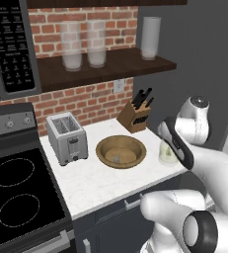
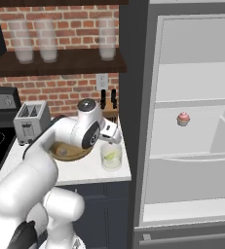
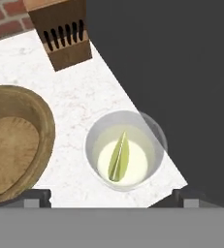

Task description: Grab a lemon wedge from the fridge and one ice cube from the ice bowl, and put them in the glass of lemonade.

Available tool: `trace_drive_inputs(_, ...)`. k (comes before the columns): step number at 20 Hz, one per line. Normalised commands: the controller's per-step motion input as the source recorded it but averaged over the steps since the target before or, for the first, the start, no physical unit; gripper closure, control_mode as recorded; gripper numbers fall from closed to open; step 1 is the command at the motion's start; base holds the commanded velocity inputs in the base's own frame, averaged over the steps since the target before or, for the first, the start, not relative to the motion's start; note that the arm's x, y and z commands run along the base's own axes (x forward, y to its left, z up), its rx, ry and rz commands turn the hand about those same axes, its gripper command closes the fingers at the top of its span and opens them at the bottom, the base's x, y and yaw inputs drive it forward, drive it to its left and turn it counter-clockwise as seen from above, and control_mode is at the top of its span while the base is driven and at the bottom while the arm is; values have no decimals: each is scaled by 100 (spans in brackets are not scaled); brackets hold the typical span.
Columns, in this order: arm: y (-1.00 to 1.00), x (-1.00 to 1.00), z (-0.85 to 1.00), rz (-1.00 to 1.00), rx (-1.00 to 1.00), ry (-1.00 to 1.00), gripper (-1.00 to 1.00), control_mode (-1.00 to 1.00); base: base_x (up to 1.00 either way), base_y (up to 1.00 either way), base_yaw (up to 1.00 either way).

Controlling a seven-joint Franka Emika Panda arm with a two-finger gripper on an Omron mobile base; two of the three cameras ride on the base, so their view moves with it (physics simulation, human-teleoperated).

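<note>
Lemon wedge [image 3: 119,157] inside glass of lemonade [image 3: 96,145]; fingers [image 3: 38,197] spread wide above.

A kitchen is shown: a stove [image 1: 17,192] and toaster [image 1: 66,137] are seen beside a brick wall [image 1: 86,101], and an open fridge [image 2: 192,121] is seen.

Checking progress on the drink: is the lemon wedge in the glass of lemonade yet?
In. The hand view shows the lemon wedge lying in the pale liquid inside the glass of lemonade.

Ice cube [image 1: 116,159] in ice bowl [image 1: 104,148], toaster [image 1: 66,137] beside, glass of lemonade [image 1: 168,153] opp. side.
</note>
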Motion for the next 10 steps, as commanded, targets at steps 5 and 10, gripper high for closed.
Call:
trace_drive_inputs(5, 17, -34, 37, 9, 7, -5, -100, -100, 0, 0, 0)
trace_drive_inputs(10, 0, -61, 45, 5, 6, 0, -100, -100, 0, 0, 0)
